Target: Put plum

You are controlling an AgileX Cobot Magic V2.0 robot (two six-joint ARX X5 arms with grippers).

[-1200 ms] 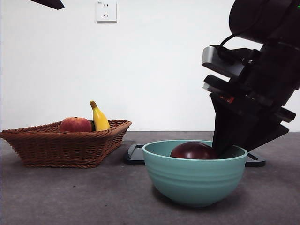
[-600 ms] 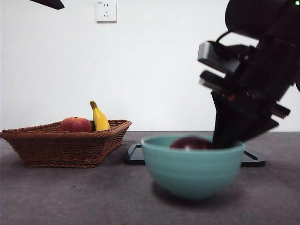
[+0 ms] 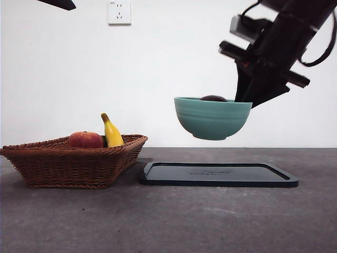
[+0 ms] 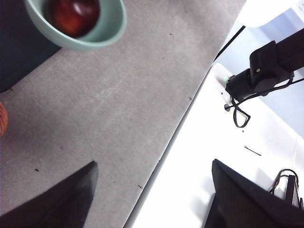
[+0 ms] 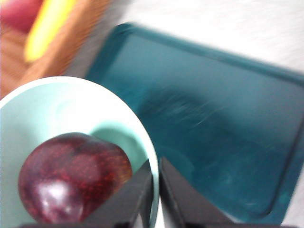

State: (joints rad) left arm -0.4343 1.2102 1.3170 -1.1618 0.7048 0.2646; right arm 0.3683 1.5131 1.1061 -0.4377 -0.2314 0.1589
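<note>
right gripper (image 5: pixel 156 199) pinching the rim of the teal bowl (image 3: pixel 212 118), one jaw inside the wall and one outside, jaws drawn narrow on it; bowl held in the air directly above the dark tray (image 3: pixel 218 174), well clear of its surface; plum (image 5: pixel 73 176) resting in the bottom of the bowl, just beside the inner jaw, only its dark crown showing over the rim in the front view; the governing relation is vertical: tray straight below bowl, so the likely next move is a plain descent, with the rim kept level so the round fruit does not roll; left gripper (image 4: pixel 152 199) waiting well apart with jaws spread wide, holding nothing; wicker basket (image 3: pixel 73 161) with red-orange fruit (image 3: pixel 85 140) and banana (image 3: pixel 111 132) beside the tray, away from the bowl.
</note>
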